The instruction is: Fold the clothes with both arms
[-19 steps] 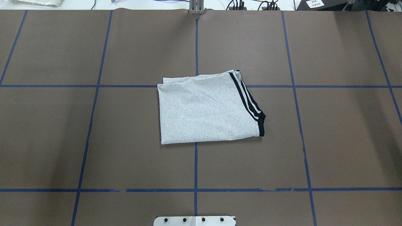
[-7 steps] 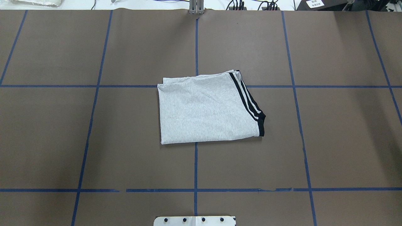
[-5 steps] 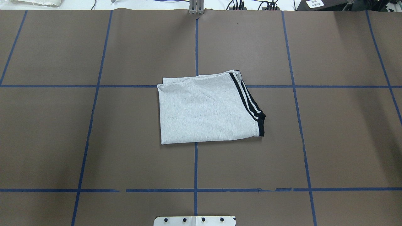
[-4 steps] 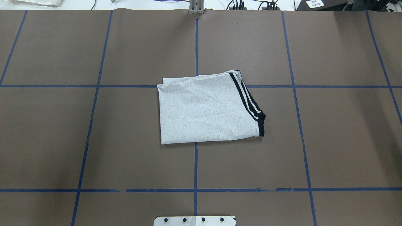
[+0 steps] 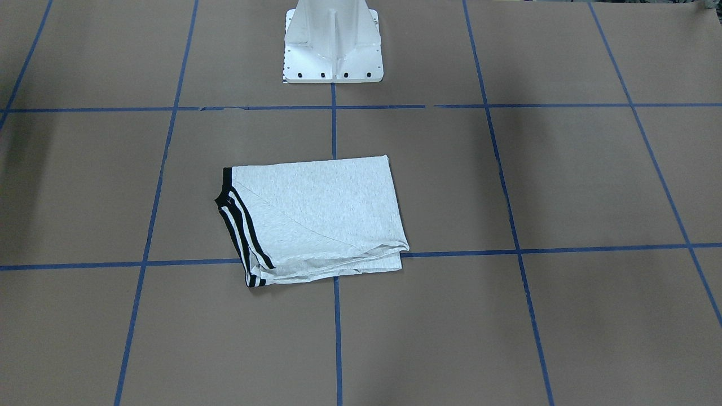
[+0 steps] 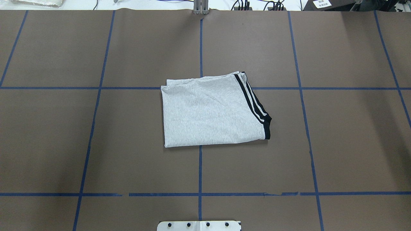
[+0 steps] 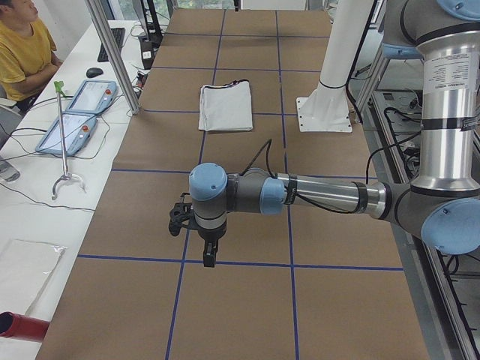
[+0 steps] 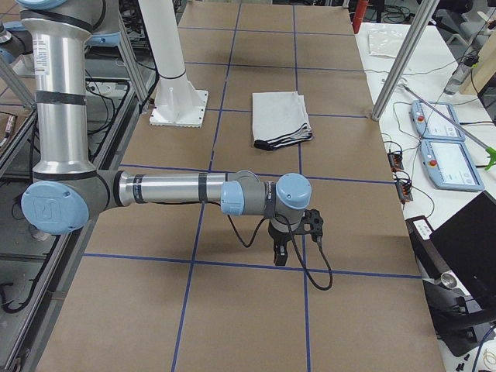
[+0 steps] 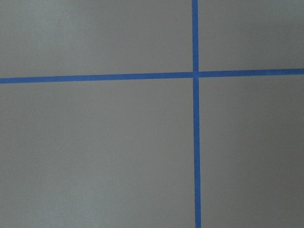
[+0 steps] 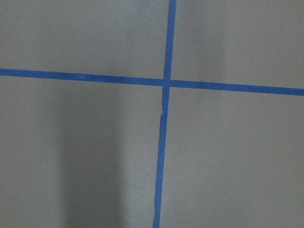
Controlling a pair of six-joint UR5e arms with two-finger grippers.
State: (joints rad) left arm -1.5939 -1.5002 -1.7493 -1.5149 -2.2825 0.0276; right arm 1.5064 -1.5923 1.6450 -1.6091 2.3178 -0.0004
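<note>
Brown gridded table (image 6: 321,144) bears one folded grey T-shirt (image 6: 208,112).

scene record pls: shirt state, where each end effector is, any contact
shirt: T-shirt, grey, folded into a rough rectangle, lying flat
place: middle of the table, over a crossing of the blue tape lines
trim: black stripes along the edge on the robot's right
left: left end effector above bare table, far from the T-shirt
right: right end effector above bare table, far from the T-shirt
open or shut: cannot tell for either
contact: none
</note>
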